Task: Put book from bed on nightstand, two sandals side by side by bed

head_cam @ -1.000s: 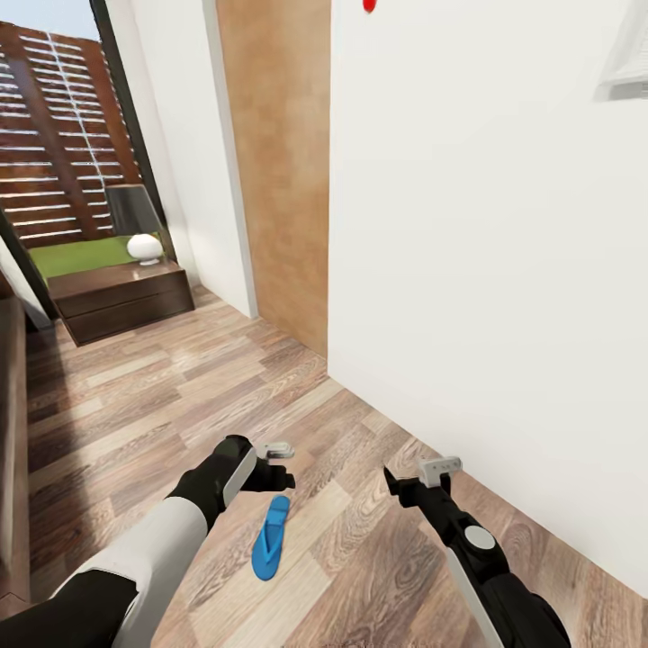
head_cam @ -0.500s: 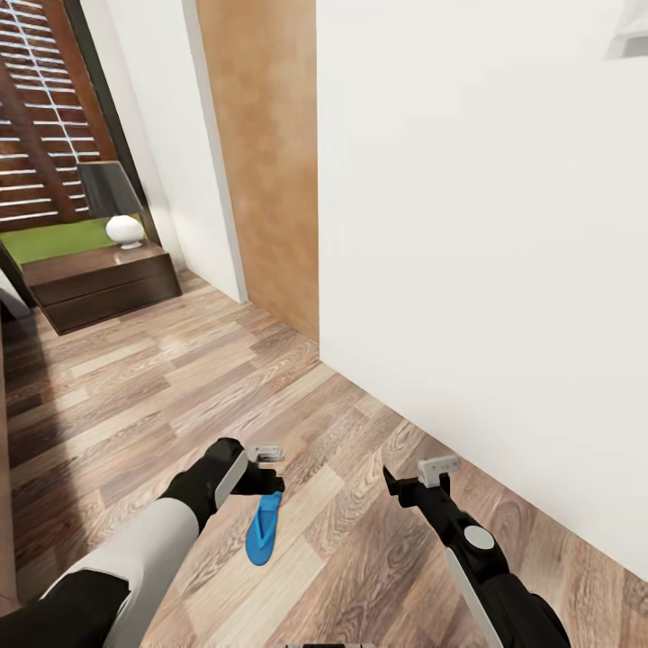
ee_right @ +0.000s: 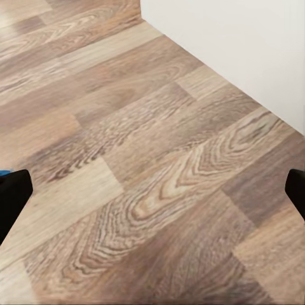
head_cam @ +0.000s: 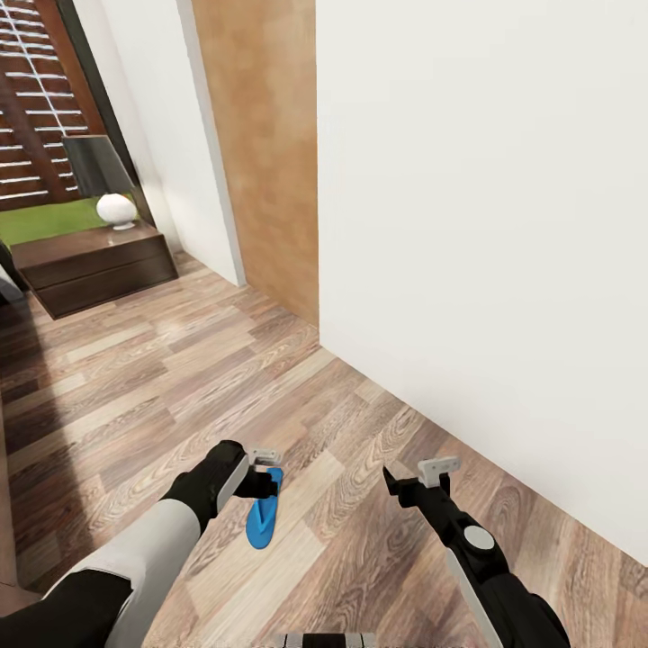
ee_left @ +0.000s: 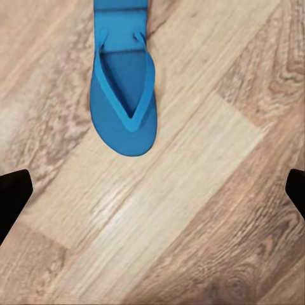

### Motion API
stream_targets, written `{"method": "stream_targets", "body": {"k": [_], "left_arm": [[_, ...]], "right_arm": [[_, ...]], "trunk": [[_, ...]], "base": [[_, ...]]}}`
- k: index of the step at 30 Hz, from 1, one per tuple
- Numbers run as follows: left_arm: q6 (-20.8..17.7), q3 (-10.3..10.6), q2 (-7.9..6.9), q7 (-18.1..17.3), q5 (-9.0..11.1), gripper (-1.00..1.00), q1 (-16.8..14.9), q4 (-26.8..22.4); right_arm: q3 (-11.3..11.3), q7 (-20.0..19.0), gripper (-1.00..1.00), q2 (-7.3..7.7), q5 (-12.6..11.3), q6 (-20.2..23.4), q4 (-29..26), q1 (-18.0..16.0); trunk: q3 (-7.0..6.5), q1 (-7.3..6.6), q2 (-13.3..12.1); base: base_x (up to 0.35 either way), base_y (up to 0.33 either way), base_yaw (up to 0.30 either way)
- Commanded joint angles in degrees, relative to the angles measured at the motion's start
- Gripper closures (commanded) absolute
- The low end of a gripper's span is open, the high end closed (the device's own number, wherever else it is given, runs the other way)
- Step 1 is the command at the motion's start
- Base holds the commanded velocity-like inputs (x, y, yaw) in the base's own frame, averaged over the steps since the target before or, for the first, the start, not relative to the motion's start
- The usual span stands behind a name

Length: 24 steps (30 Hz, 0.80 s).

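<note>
The whole room has slid sideways and up over the last second, so the robot itself has turned or rolled a little; the nightstand (head_cam: 90, 265) with its white lamp (head_cam: 116, 210) now sits farther toward the left edge than before. What matters is the left pincer (head_cam: 264, 461): a second ago the blue sandal (head_cam: 264, 517) lay clear below it on the wood floor (head_cam: 162, 378), and now the pincer hangs right over the sandal's far end. Its fingers are spread wide apart, dark tips at both edges of the wrist view with the sandal (ee_left: 124, 95) lying flat just ahead of them, off-centre and not yet between them. The right pincer (head_cam: 432, 474) is likewise spread apart, nothing in it, over bare planks near the white wall (head_cam: 486, 225). I'd say a pick-up of this sandal is being lined up
</note>
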State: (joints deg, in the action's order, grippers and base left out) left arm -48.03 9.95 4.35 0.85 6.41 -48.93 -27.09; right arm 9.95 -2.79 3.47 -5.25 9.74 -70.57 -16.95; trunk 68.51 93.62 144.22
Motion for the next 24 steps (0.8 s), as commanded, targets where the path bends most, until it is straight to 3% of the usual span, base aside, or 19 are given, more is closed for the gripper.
{"method": "stream_targets", "body": {"k": [1,10,17,24], "left_arm": [[-0.23,0.32,-0.03,0.22,0.55,-1.0,-0.03,-0.08],[-0.22,0.22,0.19,0.19,0.58,-1.0,-0.03,-0.46],[-0.24,0.19,0.23,0.09,0.62,-1.0,-0.03,-0.58],[-0.22,0.25,0.08,0.14,0.62,-1.0,-0.03,-0.6]], "right_arm": [[0.07,-0.02,-1.0,0.05,-0.55,0.28,-0.09,-0.02],[0.07,0.0,-1.0,0.05,-0.53,0.28,-0.07,-0.06],[0.07,0.05,-1.0,0.05,-0.53,0.28,-0.09,-0.05],[0.07,0.03,-1.0,0.05,-0.51,0.28,-0.1,-0.05]], "trunk": [[0.28,0.01,0.04],[2.27,0.24,0.16],[2.27,0.24,0.16],[2.27,0.24,0.16]], "base": [[0.0,0.0,0.0],[0.0,0.0,0.0],[0.04,0.0,0.0],[0.26,0.0,0.0]]}}
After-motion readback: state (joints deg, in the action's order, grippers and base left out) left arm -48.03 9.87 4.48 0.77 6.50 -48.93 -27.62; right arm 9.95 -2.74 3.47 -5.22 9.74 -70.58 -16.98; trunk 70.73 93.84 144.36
